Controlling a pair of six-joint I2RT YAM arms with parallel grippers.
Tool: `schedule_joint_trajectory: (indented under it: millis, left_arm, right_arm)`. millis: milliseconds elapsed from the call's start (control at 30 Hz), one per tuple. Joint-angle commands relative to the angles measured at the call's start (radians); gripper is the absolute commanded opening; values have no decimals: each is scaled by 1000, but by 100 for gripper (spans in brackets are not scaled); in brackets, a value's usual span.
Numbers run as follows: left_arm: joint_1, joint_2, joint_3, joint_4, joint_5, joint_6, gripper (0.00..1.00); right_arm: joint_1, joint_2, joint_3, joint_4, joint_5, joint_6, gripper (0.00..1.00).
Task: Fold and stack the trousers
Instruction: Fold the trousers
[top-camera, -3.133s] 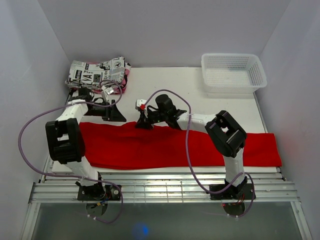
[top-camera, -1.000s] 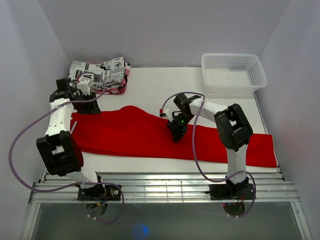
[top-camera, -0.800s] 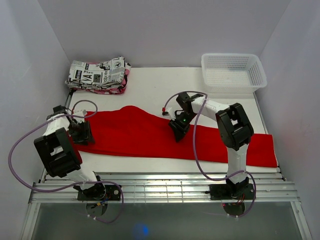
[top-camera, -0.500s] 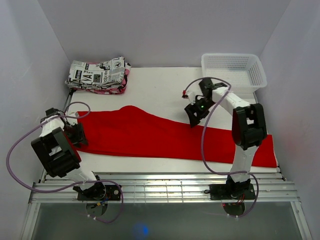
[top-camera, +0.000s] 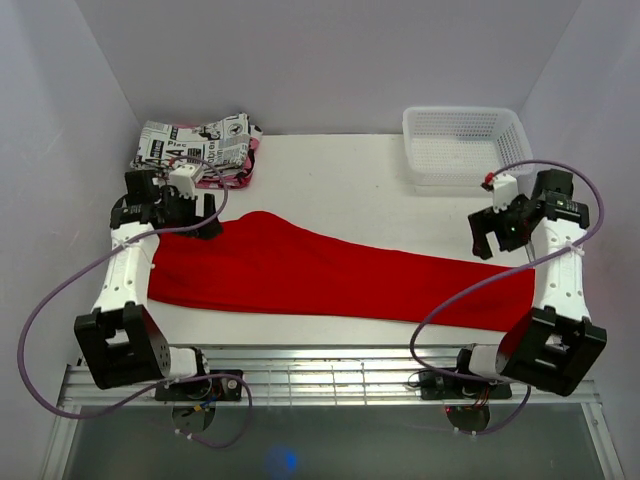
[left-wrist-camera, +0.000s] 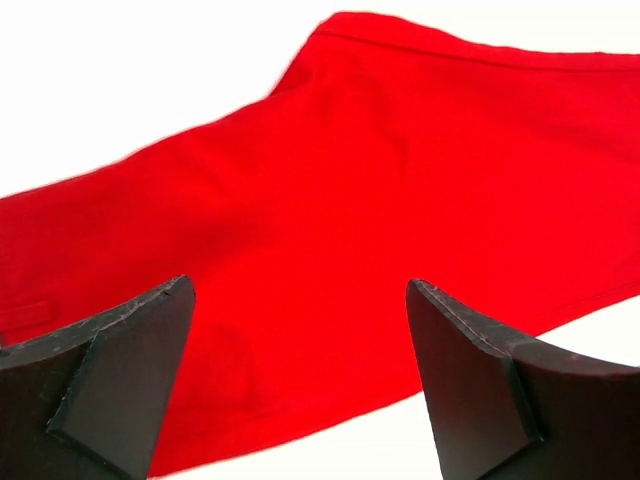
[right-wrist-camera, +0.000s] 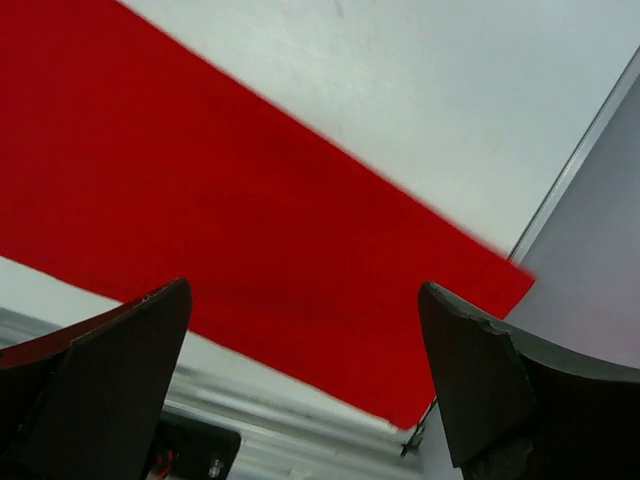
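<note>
The red trousers (top-camera: 320, 272) lie flat and stretched across the white table (top-camera: 340, 180), waist end at the left and leg ends at the right. My left gripper (top-camera: 204, 226) hovers open over their back-left corner. In the left wrist view the left gripper (left-wrist-camera: 298, 290) has only red trousers (left-wrist-camera: 330, 190) below its spread fingers. My right gripper (top-camera: 488, 238) hangs open above the table just behind the leg end. The right wrist view shows the right gripper (right-wrist-camera: 305, 290) empty, over the trousers (right-wrist-camera: 230, 190) near the table's right edge.
A folded newspaper-print garment (top-camera: 195, 148) sits at the back left corner. A white mesh basket (top-camera: 465, 145) stands at the back right. A metal rail (top-camera: 320, 375) runs along the near edge. Walls close in on the left, right and back.
Both grippers have opened. The left arm swung from the trousers' left edge to the back-left corner. The right arm swung from the middle of the trousers out to the right end.
</note>
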Motion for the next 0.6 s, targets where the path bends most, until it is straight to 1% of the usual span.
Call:
schedule_joint_trajectory:
  millis: [0, 67, 133, 200, 300, 333, 367, 433, 500, 533, 567]
  left_arm:
    - [-33, 97, 6, 64, -63, -84, 98]
    - [-48, 114, -6, 101, -83, -116, 98]
    - [-65, 139, -31, 119, -96, -128, 98]
    - [-68, 178, -55, 124, -117, -156, 98]
    - [-68, 223, -69, 119, -195, -174, 98]
    - [-68, 247, -80, 124, -218, -178, 98]
    - [-67, 258, -86, 130, -281, -188, 98]
    - [-62, 293, -86, 115, -324, -225, 98]
    - [-51, 355, -81, 101, -364, -246, 94]
    - [-39, 370, -84, 101, -372, -257, 90]
    - [-33, 392, -92, 104, -384, -262, 89]
  right_arm:
    - [-168, 83, -85, -143, 72, -74, 100]
    - [-234, 110, -131, -144, 100, -86, 90]
    - [-245, 122, -169, -128, 131, -99, 82]
    - [-245, 148, -218, -91, 151, -89, 77]
    - [-244, 220, -246, -34, 178, -62, 71]
    - [-244, 243, -245, 1, 186, -57, 70]
    - [-242, 287, -240, 12, 188, -43, 69]
    - [-237, 333, -225, 38, 188, -27, 67]
    - [-213, 396, -217, 78, 188, -2, 66]
    - [-201, 413, -217, 92, 191, 7, 66]
    - [-167, 436, -220, 127, 203, 21, 65]
